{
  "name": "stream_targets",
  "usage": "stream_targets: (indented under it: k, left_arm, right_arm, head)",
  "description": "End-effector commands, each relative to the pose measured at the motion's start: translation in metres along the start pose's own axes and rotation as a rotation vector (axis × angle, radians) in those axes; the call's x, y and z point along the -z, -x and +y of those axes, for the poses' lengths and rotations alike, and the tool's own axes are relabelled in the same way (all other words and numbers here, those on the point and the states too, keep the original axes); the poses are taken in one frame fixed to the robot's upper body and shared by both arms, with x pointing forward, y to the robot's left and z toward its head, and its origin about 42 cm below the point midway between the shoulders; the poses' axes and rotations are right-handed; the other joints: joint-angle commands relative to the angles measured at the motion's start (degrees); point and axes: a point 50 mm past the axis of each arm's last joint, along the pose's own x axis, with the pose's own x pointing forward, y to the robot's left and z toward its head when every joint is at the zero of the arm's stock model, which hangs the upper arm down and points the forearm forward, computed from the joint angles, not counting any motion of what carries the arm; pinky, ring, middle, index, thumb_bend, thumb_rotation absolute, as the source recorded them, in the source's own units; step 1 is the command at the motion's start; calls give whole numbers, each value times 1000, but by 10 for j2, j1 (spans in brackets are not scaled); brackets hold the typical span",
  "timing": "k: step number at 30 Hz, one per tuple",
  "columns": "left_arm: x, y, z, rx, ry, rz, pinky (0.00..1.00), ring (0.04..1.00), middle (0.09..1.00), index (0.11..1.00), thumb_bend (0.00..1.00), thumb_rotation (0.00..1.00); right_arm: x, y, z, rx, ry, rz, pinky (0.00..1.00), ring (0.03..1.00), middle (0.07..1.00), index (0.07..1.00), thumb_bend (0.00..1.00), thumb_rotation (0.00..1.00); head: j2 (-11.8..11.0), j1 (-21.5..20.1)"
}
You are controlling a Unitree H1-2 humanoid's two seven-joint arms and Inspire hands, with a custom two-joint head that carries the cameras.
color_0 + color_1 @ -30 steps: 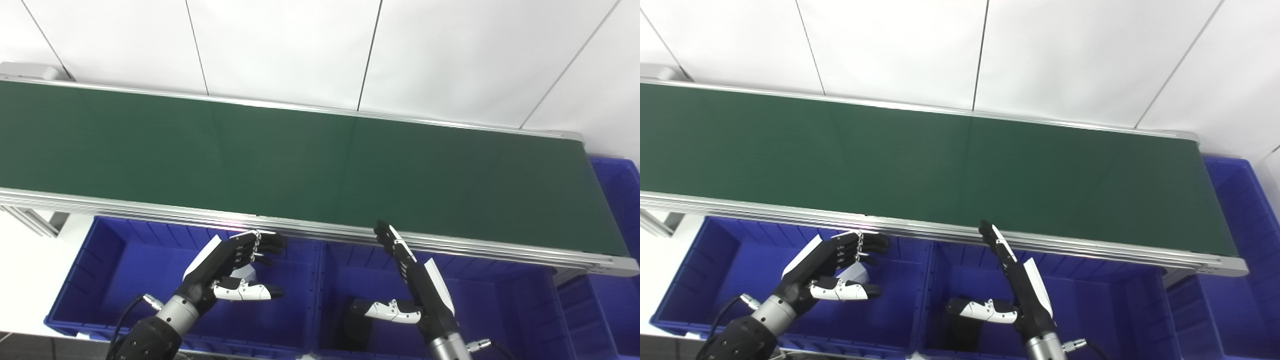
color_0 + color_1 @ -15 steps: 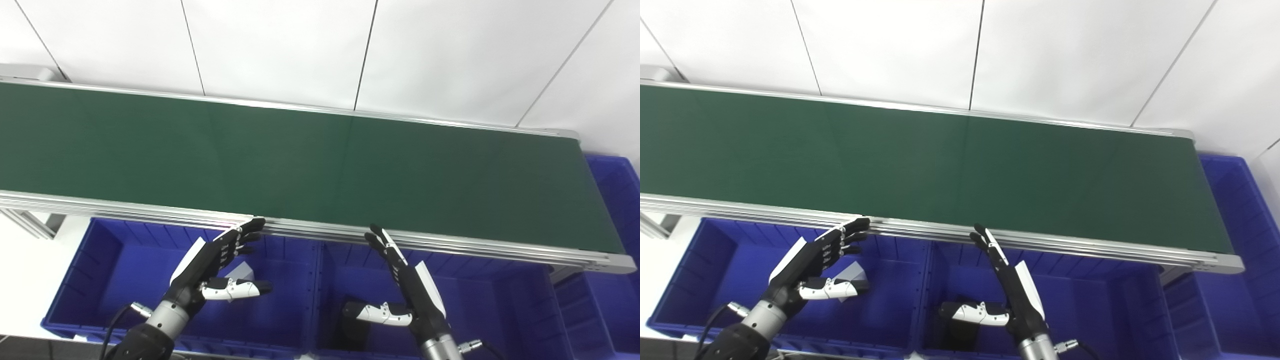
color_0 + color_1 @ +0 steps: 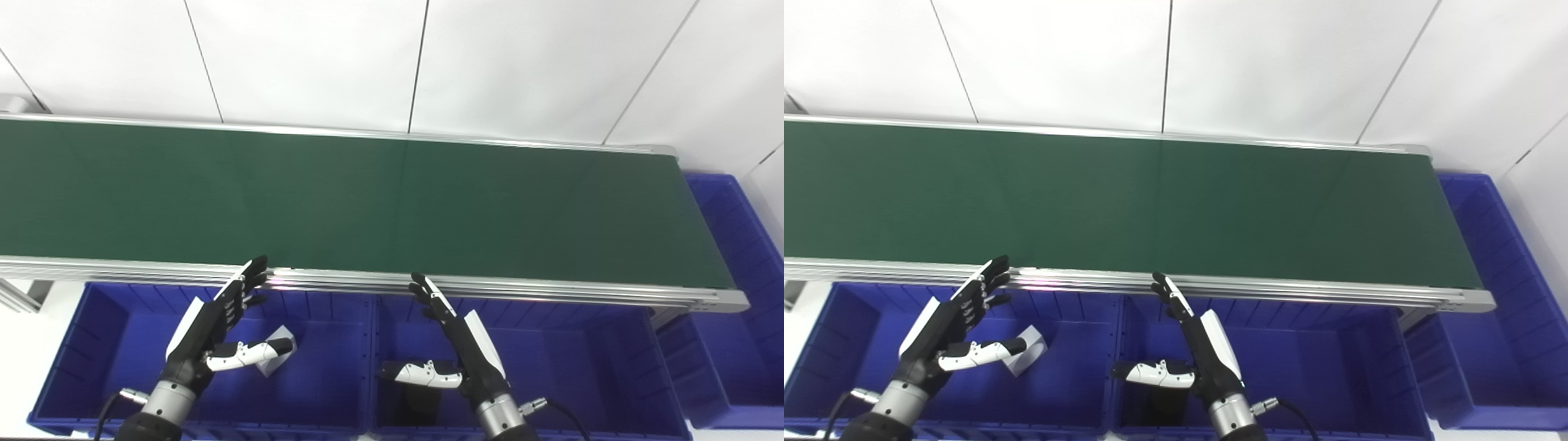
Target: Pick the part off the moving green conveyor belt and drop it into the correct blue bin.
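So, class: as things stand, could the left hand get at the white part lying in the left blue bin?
Probably yes. The left hand is open and hovers just above the white part, thumb nearly over it, inside the left blue bin, with nothing between them.

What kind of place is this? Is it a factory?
Probably a small sorting station, like in a factory or a test lab. A long green conveyor belt runs along a white panelled wall, and blue bins sit below its near edge, where both robot hands wait open.
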Motion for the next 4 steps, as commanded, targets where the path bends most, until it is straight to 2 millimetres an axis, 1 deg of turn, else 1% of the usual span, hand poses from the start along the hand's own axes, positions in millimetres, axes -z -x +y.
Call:
stream_targets:
  k: [1,4]
  left_arm:
    - [-11,-7,5,2,-8,-74,858,933,949,928,810,241]
    - [-11,-8,4,6,-14,-72,857,929,944,922,824,234]
  right_arm:
    - [-8,-2,-2,29,2,-41,844,903,906,950,991,500]
    - [-7,-2,-4,28,0,-40,856,899,901,950,993,505]
  head:
    - [1,2]
    - [4,9]
